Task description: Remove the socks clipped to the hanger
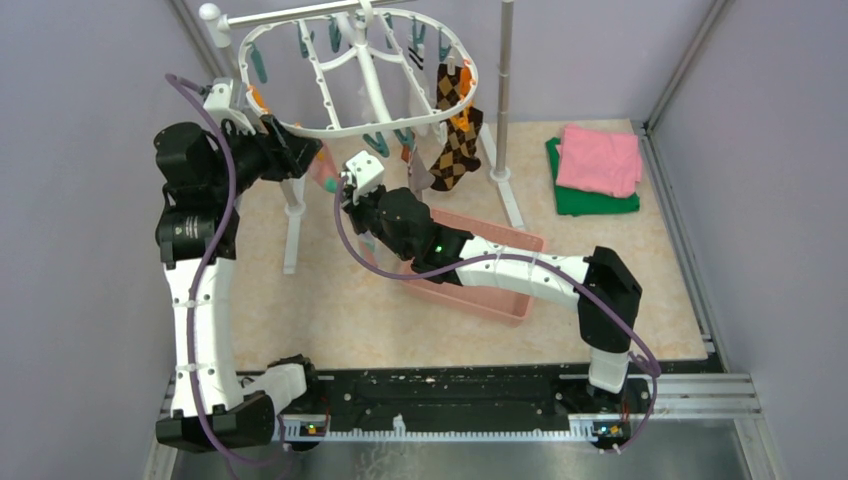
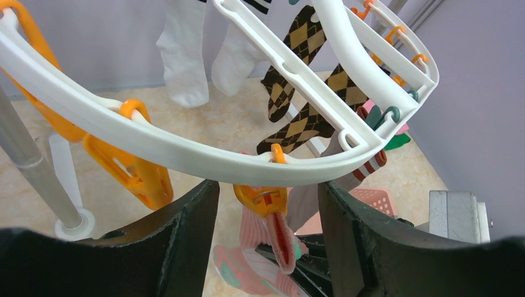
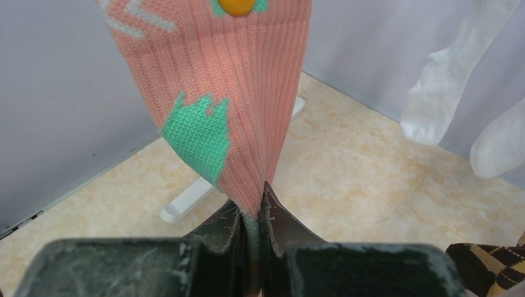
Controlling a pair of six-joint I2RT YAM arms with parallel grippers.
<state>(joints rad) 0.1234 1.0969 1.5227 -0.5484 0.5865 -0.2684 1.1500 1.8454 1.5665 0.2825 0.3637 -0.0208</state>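
Note:
The white oval hanger (image 1: 330, 128) hangs from the stand, its rim (image 2: 186, 154) crossing the left wrist view. An orange clip (image 2: 263, 197) under that rim holds a pink sock with green patches (image 2: 272, 238). My left gripper (image 2: 267, 189) is open, one finger on either side of the clip, touching neither. My right gripper (image 3: 251, 207) is shut on the pink sock's (image 3: 247, 93) lower end, below the hanger (image 1: 338, 192). Brown-and-black diamond socks (image 1: 455, 150) and white socks (image 2: 186, 55) hang from farther clips.
A pink basket (image 1: 500, 290) lies on the table under the right forearm. Folded pink and green cloths (image 1: 598, 160) sit at the back right. The stand's pole (image 1: 505, 90) and white feet (image 1: 292, 235) flank the hanger. An empty orange clip (image 2: 133, 173) dangles left.

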